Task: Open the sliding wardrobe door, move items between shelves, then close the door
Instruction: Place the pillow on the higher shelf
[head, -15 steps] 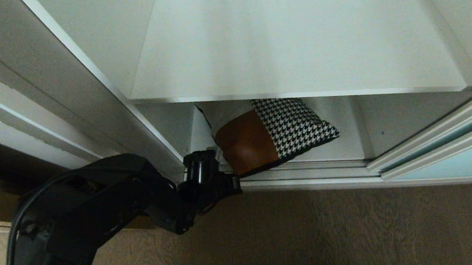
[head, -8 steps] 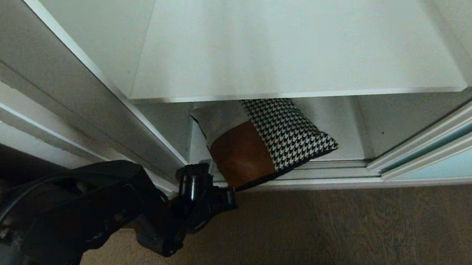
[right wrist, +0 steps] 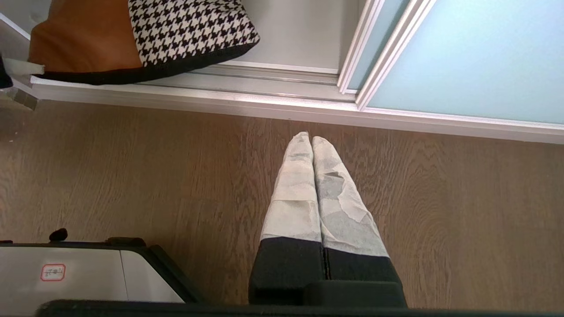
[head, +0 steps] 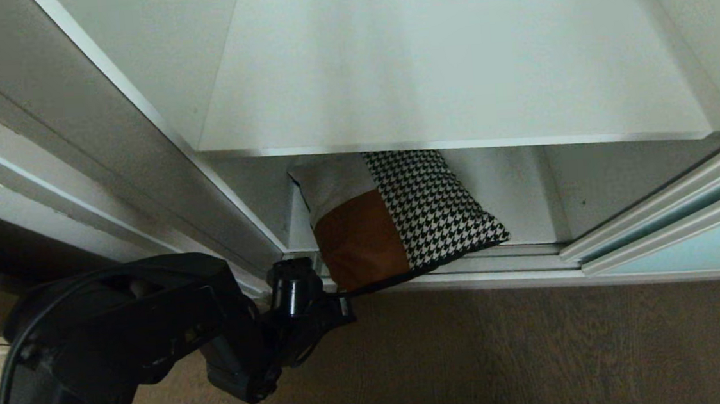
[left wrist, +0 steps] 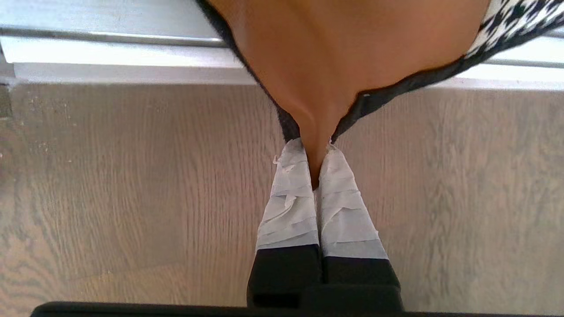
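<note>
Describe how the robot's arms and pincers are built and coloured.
The left arm is bulky and matte black, with a black cable looped along it and a round black wrist joint. Each pincer, left pincer and right pincer, has two long tapering fingers on black bases, wrapped in wrinkled white tape.

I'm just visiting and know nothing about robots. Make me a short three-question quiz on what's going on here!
1. True or false: the left gripper is shut on a corner of the cushion-like bundle.
2. Where does the bundle sit? A) on the upper shelf B) in the compartment below it, poking over the door track C) flat on the wooden floor
3. What is the right gripper holding?

Key: 1 true; 2 B; 3 nothing, it is shut and empty above the floor, near the sliding wardrobe door.
</note>
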{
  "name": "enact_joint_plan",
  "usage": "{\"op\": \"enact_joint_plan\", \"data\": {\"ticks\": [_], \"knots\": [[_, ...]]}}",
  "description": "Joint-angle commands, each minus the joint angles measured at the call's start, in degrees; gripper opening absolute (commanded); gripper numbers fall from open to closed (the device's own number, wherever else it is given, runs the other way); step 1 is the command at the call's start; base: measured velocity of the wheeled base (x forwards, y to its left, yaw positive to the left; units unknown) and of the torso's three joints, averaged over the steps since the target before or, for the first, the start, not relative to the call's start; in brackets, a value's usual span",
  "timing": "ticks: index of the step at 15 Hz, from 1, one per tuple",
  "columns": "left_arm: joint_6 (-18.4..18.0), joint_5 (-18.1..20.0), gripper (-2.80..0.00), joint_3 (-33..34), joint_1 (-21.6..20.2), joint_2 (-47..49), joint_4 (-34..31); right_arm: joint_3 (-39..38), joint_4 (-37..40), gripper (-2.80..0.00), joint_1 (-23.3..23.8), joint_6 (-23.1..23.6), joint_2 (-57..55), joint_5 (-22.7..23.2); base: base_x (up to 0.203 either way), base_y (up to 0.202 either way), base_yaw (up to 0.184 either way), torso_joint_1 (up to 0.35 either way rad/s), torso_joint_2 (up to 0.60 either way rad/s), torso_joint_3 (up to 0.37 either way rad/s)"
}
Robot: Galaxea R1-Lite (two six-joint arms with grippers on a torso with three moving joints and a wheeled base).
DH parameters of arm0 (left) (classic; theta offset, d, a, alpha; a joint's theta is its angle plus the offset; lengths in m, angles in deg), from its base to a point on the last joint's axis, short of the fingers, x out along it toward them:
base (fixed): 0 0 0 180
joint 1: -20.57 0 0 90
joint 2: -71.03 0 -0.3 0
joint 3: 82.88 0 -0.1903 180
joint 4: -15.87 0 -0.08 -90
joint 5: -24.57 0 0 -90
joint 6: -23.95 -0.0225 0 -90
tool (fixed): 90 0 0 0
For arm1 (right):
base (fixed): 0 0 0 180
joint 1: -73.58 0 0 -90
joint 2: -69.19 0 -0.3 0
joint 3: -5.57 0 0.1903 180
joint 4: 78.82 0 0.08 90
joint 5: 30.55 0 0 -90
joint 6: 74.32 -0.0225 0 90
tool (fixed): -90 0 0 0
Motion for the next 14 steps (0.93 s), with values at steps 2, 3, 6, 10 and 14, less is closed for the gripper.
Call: {"op": "enact_joint_plan", "data": {"ticks": [2,3,6,10,14], "knots": [[-0.1,-3.5,-2.8,-0.5,-1.7,1.0,-0.1,-0.1,0.0,-2.8,0.0,0.0,0.0,0.0,0.0,0.0,0.0,0.0,0.0,0.0],[-0.3,-3.6,-2.8,-0.6,-1.9,1.0,-0.5,-0.1,0.0,-2.8,0.0,0.0,0.0,0.0,0.0,0.0,0.0,0.0,0.0,0.0],[-0.4,-3.6,-2.8,-2.0,-3.4,1.5,-3.9,-0.1,0.0,-2.8,0.0,0.0,0.0,0.0,0.0,0.0,0.0,0.0,0.0,0.0],[-0.4,-3.6,-2.8,-5.3,-5.1,3.1,-5.8,-0.1,0.0,-2.8,0.0,-0.2,0.0,-0.1,0.0,0.0,0.0,0.0,0.0,0.0],[-0.2,-3.6,-2.8,-7.6,-5.4,4.0,-7.6,-0.1,0.0,-2.8,0.0,0.6,0.0,-0.1,0.0,0.0,0.0,0.0,0.0,0.0]]}}
